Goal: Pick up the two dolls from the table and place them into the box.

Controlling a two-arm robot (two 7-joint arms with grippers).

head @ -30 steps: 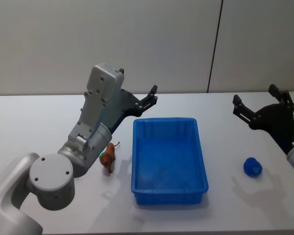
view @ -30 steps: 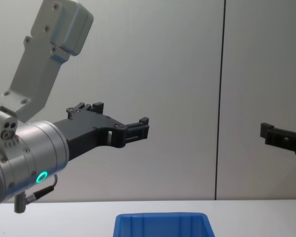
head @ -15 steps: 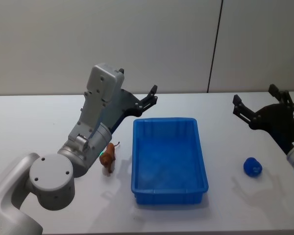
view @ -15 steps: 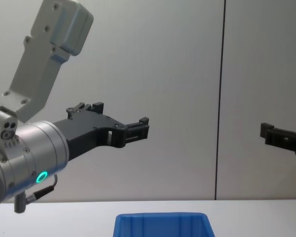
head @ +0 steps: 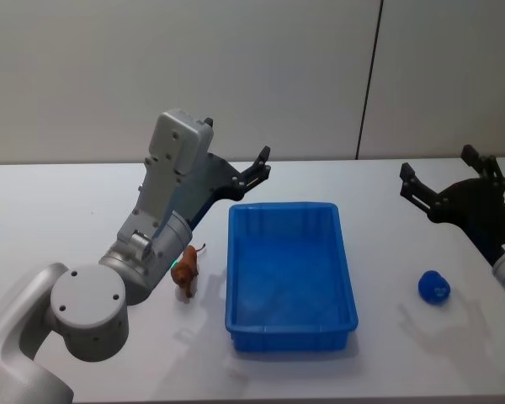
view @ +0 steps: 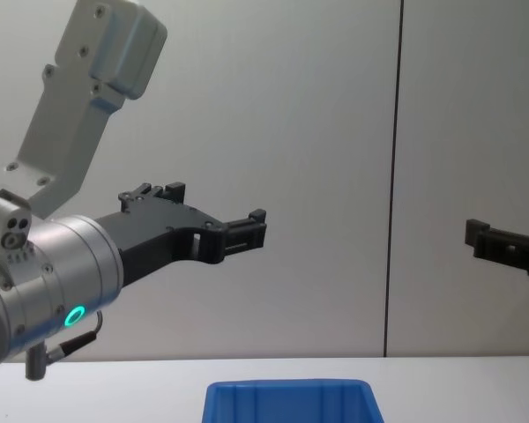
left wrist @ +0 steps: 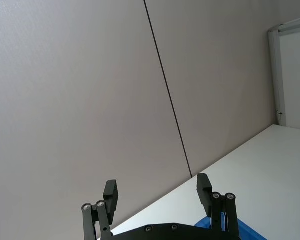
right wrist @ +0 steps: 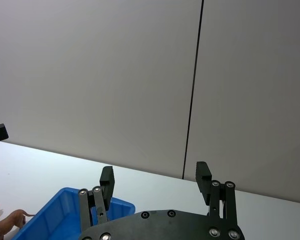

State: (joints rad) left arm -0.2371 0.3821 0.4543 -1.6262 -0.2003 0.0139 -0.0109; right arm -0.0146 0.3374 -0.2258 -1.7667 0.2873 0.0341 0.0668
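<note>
1 blue box sits mid-desk. 3 toys lie outside it: the brown doll just beside its left wall, crowded by the left arm, a pink one beyond the brown one, and the blue doll well right. The left gripper and right gripper hover wide open, holding nothing. Nothing has moved since 1 second ago
</note>
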